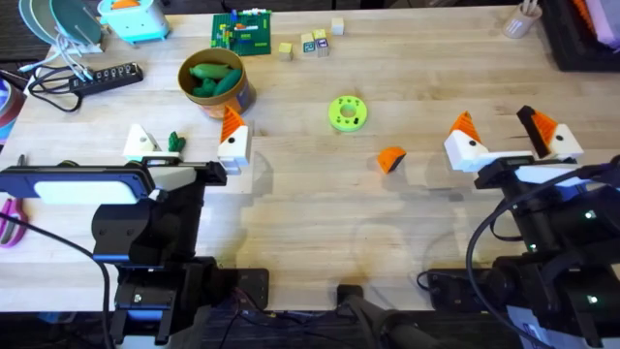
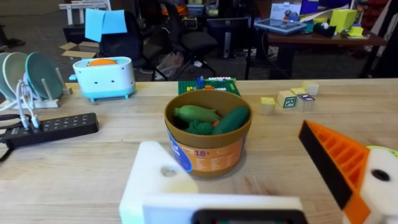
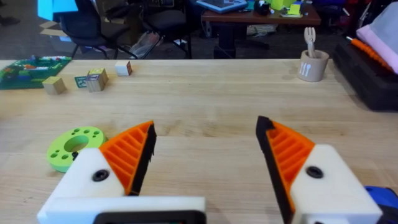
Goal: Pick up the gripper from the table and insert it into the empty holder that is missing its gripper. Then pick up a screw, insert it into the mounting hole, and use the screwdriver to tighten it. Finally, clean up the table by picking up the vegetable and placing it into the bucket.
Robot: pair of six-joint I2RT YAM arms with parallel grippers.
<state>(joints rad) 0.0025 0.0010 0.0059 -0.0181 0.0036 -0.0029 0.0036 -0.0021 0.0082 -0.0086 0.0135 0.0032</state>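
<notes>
Nothing of the task is judged done yet. The small orange wedge-shaped plastic pad (image 1: 390, 159) lies loose on the pale plank-grain wooden worktop (image 1: 320, 223), right of centre in the overhead frame. The left tool (image 1: 190, 145), at left of centre, is seen wide open and empty; its left white angular plastic finger block (image 1: 141, 142) carries no orange pad and its mounting hole shows bare in the left wrist view (image 2: 168, 171), so this is taken as the empty holder. The right tool (image 1: 506, 136), at right, is also wide open, holding nothing, both pads fitted. The pad lies between the two tools, nearer the right one, well apart from the bare holder. The small knobbly dark green toy vegetable (image 1: 175, 142) sits between the left tool's fingers, touching nothing as far as can be told; the round tan-rimmed tub (image 1: 215, 85) stands just beyond, upper left, already holding light green pods. No screw is made out. A blue corner at the lower right of the right wrist view may be the screwdriver; cannot be told. Left: insert, screw, tighten, clean-up.
</notes>
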